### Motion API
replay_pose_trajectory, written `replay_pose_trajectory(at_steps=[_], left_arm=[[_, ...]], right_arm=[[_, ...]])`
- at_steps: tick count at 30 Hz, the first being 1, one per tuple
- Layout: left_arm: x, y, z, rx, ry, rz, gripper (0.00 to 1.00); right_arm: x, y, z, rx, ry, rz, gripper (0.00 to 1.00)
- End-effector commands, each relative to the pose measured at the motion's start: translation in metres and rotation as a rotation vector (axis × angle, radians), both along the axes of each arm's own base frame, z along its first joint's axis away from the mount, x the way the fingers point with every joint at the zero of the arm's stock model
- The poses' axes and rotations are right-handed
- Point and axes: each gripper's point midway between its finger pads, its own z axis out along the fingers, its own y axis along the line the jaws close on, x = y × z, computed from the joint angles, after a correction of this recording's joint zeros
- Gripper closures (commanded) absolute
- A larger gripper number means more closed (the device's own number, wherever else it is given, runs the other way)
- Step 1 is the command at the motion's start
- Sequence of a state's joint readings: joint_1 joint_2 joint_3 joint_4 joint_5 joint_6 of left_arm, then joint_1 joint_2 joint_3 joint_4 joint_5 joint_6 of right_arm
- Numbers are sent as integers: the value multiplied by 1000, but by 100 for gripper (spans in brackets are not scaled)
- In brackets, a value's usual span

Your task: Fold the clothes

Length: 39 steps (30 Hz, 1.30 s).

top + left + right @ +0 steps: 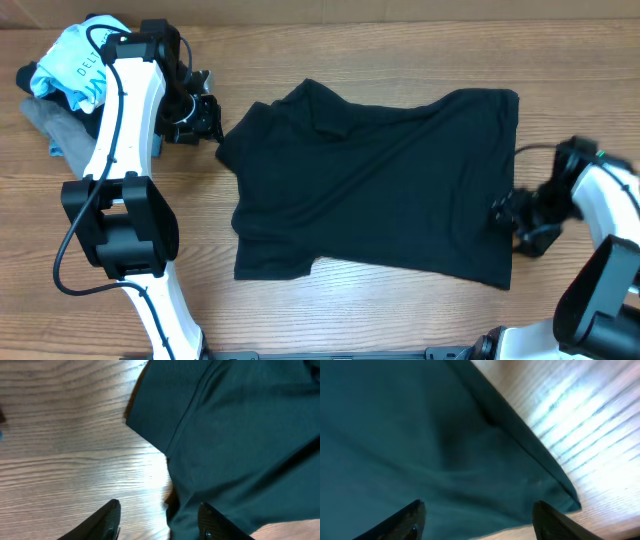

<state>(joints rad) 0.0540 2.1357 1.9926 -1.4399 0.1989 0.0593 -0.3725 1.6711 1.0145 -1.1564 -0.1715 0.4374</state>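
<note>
A: where's the black shirt (380, 180) sitting rn?
B: it's lying spread out mid table (330, 320), wrinkling a bit near the top edge

A: claws?
B: left claw (160, 517) is hovering at the shirt's left corner. Jaws are standing apart w/ the hem edge running btwn them, gripping nothing. Right claw (480, 519) is hanging over the right hem, jaws wide, cloth under them, nothing pinched either

A: what's looking risky?
B: my guess only: left is straddling just the edge, so closing there could be missing the cloth & nipping bare wood, or catching one layer only. Right is reaching further in over the cloth, so grabbing there could be bunching it. If the arms aren't lifting evenly, the shirt is prob skewing & the fold is coming out crooked

A: edges, room?
B: bare wood is showing in front of & behind the shirt, so there's room for moving there. Left side's tighter: blue shirt (75, 60) & grey cloth (55, 125) are piling up behind the left arm, so dragging that way is risking a snag. Right hem is sitting right by the right arm, so little slack there
</note>
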Motion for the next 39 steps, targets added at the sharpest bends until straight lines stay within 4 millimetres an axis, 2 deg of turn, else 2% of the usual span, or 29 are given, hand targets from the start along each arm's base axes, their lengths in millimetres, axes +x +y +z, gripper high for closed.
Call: replay_pose_trajectory(at_steps=[1,3,5,8,15,20,21,22,24,27,31,35,37,39], left_arm=[[6,0,22,-4,-73,-15,44],[7,0,22,-4,-74,-15,43],[7,0,22,-4,-74,-15,43],[7,0,22,-4,-75,-15,42],[8,0,22,-5,-78,-14,41],[10,-12,24,-53,-90,-24,39],[12,-18,25,-78,-99,-31,37],[13,-24,26,-97,-110,-48,36],[17,-38,28,-130,-140,-104,32],[24,-56,30,-135,-179,-161,22],[37,-83,29,-119,-256,-275,15],[55,-98,21,-37,-329,-329,14],[61,-105,13,-11,-341,-347,14],[63,-113,3,-12,-333,-364,18]], right_arm=[[-27,8,-29,-9,65,-86,32],[-35,10,-42,-15,80,-139,39],[-40,9,-51,-30,83,-170,61],[-52,-8,-55,-117,134,-265,96],[-50,-66,-33,-234,137,-421,96],[-50,-95,-13,-273,138,-495,96],[-47,-99,-10,-271,125,-508,85],[-44,-100,-8,-264,114,-510,54],[-40,-103,-4,-268,103,-510,30],[-28,-102,3,-228,51,-451,26],[7,-87,18,-79,-127,-293,29],[38,-59,44,97,-349,-131,34],[44,-47,55,158,-423,-71,38],[39,-39,60,190,-428,-40,39]])
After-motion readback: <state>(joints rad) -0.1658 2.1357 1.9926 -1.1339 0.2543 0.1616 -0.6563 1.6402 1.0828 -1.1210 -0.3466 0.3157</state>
